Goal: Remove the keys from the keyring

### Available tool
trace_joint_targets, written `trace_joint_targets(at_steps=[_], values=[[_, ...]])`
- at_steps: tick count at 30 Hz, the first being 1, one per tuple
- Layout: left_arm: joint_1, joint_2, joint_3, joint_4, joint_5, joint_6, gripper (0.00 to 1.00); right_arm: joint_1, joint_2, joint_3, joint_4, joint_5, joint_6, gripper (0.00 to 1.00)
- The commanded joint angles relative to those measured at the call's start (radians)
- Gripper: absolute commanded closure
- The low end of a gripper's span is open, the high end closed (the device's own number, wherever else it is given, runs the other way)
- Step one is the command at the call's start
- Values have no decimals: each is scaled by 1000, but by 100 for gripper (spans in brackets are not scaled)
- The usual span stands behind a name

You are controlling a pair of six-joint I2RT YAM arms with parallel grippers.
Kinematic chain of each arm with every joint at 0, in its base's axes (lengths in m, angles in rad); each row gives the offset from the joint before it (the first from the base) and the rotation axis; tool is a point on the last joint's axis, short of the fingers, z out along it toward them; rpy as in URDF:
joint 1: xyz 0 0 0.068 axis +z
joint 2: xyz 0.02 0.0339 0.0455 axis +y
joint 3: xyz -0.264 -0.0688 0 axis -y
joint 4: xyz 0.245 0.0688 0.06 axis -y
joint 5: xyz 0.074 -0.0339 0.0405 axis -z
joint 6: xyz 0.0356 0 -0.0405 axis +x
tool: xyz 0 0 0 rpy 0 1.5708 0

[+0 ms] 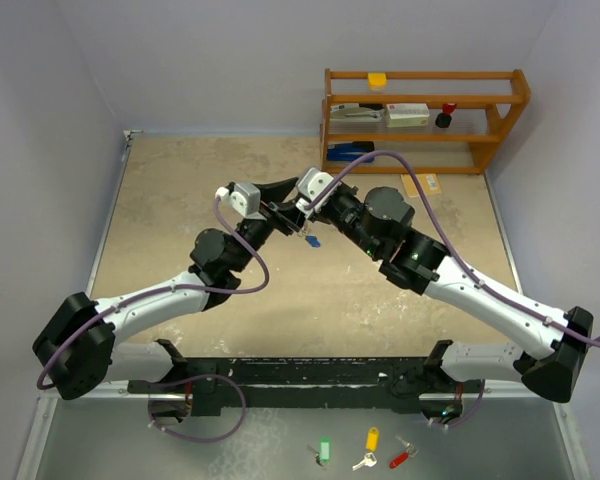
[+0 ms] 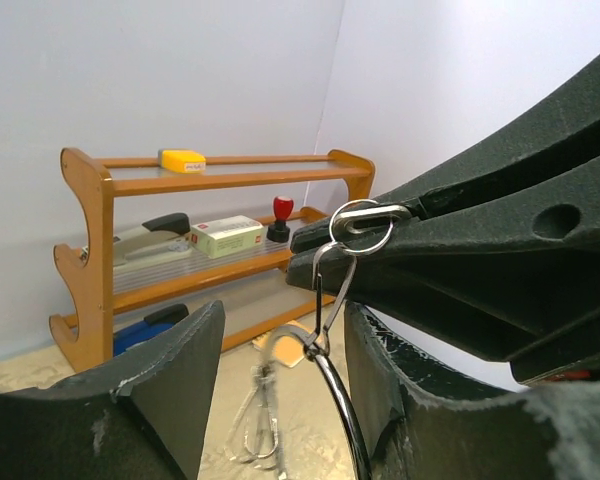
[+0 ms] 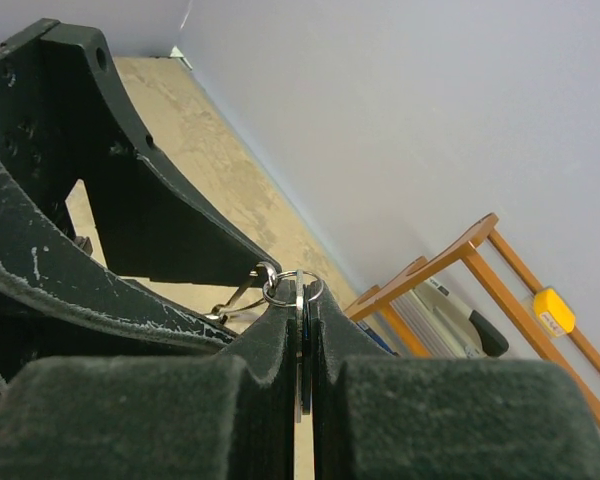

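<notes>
So far, no key seems to be off. None of the keys (image 2: 260, 425) lies loose on the surface (image 1: 180, 200); the bunch hangs in the air between the two arms. I judge that the whole removal is left to do, and the work is at the step of holding the parts.

The right end effector (image 3: 300, 300) is pressed together on a small ring (image 2: 365, 225), and a thin flat metal edge, maybe a key, goes down between its pads. The left end effector (image 2: 283, 312) shows a gap between its fingers. The keyring (image 2: 342, 405) passes through this gap, close to one finger, but I cannot tell if it is gripped there.

From the top view I can see only a blue key (image 1: 313, 240) hanging under the meeting point, because the rings are too small there. The left wrist view shows a thin link (image 2: 335, 290) joining the small ring to the keyring. The right wrist view shows the clamp itself.
</notes>
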Motion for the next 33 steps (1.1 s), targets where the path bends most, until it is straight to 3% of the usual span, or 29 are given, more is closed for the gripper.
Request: trace_joint_targets(at_steps=[1, 17, 33], values=[[-10, -32, -7, 82, -34, 36, 52, 9, 8, 38, 73, 37, -18, 100], [-20, -48, -60, 209, -132, 47, 57, 19, 13, 36, 68, 49, -16, 100], [-21, -34, -47, 224, -34, 58, 63, 28, 17, 38, 64, 57, -21, 100]])
